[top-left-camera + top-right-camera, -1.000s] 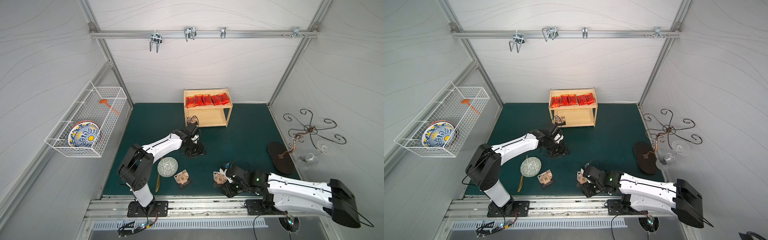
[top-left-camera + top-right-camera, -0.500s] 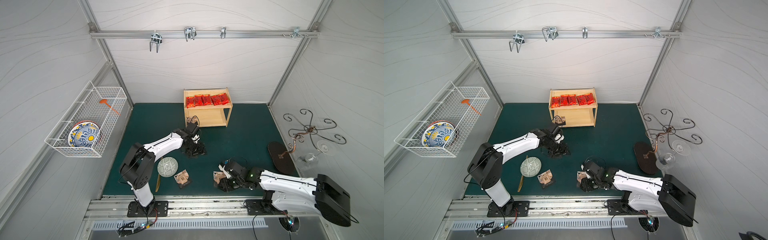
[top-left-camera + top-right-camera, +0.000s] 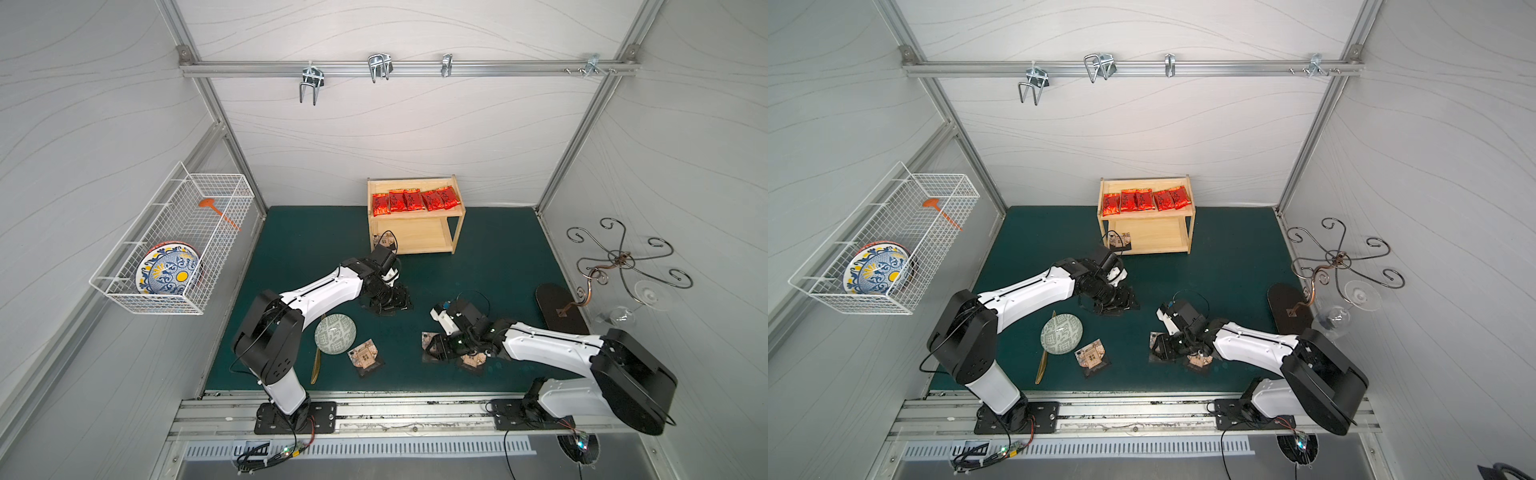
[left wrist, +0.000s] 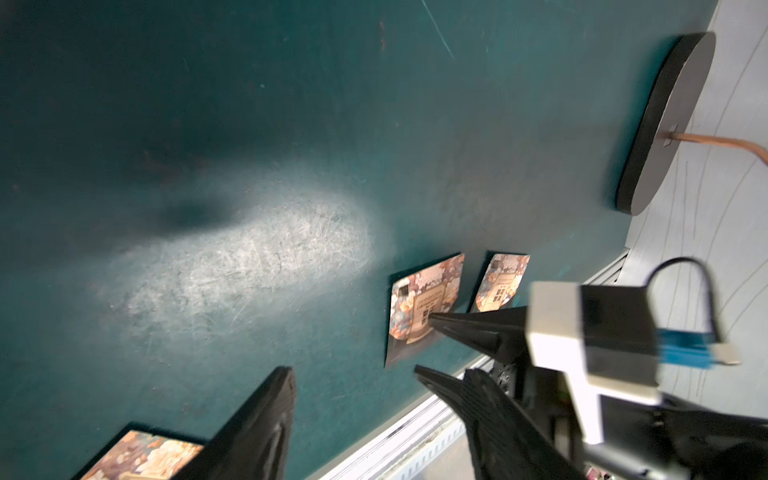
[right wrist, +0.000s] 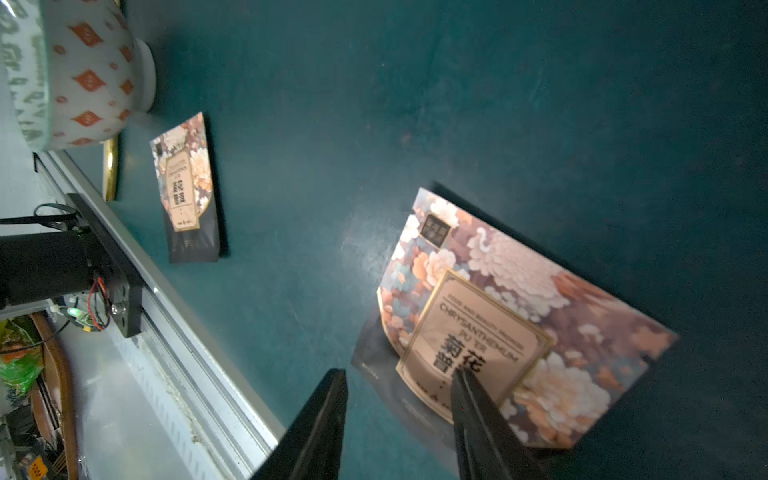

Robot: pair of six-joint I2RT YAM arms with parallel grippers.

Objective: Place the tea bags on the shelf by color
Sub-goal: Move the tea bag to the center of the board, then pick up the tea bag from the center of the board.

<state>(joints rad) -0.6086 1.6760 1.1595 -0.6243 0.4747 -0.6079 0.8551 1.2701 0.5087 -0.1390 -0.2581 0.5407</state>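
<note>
Top tier of the shelf point(image 3: 419, 237), upper centre in both top views: five red sachets point(image 3: 415, 200) in a row, so the red lot reads as done. The tan lot is barely begun. A shelved pouch point(image 3: 1120, 241) sits at the left front of the lower tier. Three lie on the mat point(image 3: 490, 266): a bowl-side pouch point(image 3: 365, 358) at lower centre next to the bowl point(image 3: 335, 333), then a second pouch point(image 3: 427, 337) and a third pouch point(image 3: 471, 360) lower right of centre. The right gripper point(image 5: 399, 372) is low over the second pouch with its jaws part open. One finger is over the printed label, the other off the edge above bare mat. Nothing is gripped, and contact cannot be told. The left gripper point(image 4: 353, 370) is mid-frame in the top views, jaws well apart with only mat between them, empty. Surface: dark teal mat, scuffed, with a glare patch in the left wrist view. Room: white wavy-lined panels and an aluminium frame, with a hook rail point(image 3: 415, 68) across the top. A wire basket point(image 3: 174, 249) holding a painted plate hangs on the left wall, and a scrolled metal stand point(image 3: 615, 266) is at right.
</note>
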